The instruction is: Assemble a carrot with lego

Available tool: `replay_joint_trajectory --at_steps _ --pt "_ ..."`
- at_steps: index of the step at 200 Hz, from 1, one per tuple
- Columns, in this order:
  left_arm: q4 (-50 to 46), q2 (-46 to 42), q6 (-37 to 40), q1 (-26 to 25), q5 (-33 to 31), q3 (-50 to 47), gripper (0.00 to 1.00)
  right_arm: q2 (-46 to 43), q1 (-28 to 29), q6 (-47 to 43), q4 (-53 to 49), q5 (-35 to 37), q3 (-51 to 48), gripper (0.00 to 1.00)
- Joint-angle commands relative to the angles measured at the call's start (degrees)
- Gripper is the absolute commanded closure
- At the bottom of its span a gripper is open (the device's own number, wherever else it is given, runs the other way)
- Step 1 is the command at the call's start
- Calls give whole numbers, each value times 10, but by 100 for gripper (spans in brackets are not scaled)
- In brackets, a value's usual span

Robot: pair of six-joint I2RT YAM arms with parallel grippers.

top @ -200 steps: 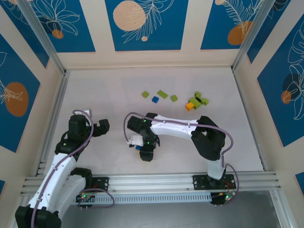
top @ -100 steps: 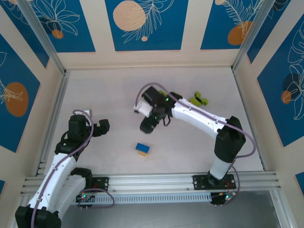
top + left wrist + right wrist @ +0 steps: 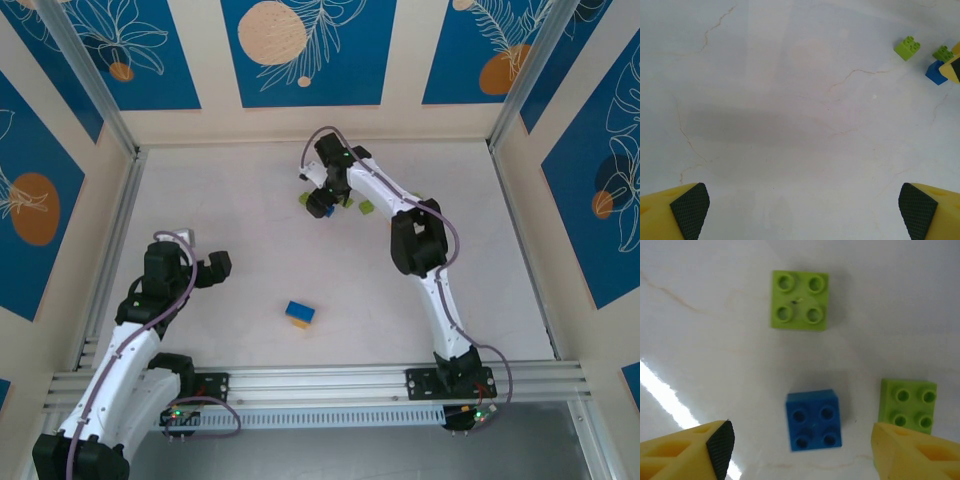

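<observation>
Two arms (image 3: 128,340) stand at a pale, veined table (image 3: 210,190) walled by blue leaf-print panels (image 3: 305,50), a blue-on-orange brick (image 3: 300,313) mid-table; at the left wrist, the left gripper (image 3: 802,210) gapes wide over the tabletop; at the right wrist, the right gripper (image 3: 802,450) hangs open above a blue brick (image 3: 814,420), green bricks (image 3: 800,300) nearby.

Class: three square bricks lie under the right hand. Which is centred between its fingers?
The blue brick; one lime green brick lies farther off, the other to one side.
</observation>
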Motion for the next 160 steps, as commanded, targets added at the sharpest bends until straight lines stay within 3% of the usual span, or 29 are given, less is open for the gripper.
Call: replay_joint_trajectory --at_steps 1,79,160 --pt "14 4 7 11 11 -4 0 12 -7 -27 -40 -37 50 29" --pt "18 10 8 16 14 -3 0 21 -14 -32 -42 -65 25 43" --pt "20 10 8 20 20 -5 0 38 -14 -31 -51 -63 25 40"
